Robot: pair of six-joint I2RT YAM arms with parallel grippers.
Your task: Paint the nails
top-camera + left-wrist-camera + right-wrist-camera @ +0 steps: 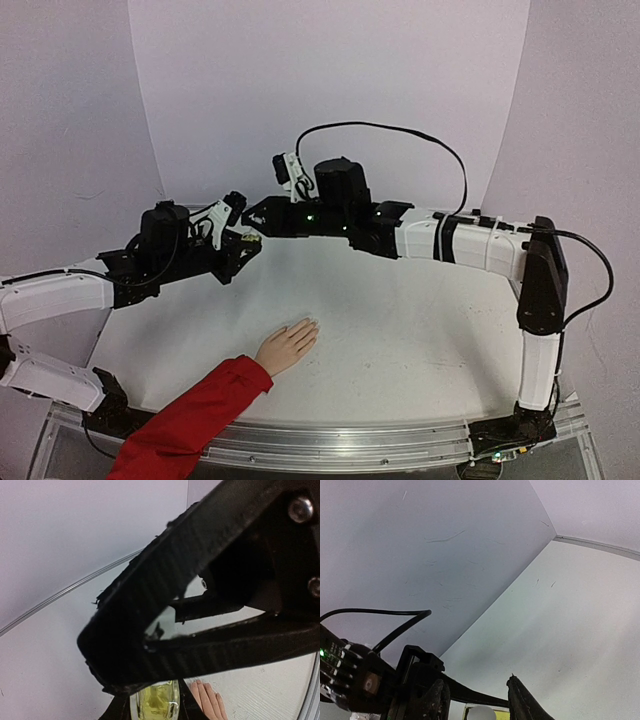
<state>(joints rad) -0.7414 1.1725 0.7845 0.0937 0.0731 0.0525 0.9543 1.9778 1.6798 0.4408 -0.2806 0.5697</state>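
1. Resting flat near the table's front edge, the nails (311,324) tip a peach hand (288,347) in a red sleeve (195,420), well apart from my fingers.
2. White table (400,320), pale walls (330,70).
3. Both my arms reach inward, raised, meeting beyond the hand.
4. My left gripper (246,242) clamps a yellow-green bottle (157,700); my right gripper (475,685) stands partly open astride its white cap (482,713).

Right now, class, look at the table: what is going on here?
The left gripper holds a small yellow-green bottle up over the far side of the table. The right gripper has its fingers either side of the bottle's white cap, with a gap showing; the cap is on. A hand in a red sleeve lies flat near the front edge, its nails far from both arms.
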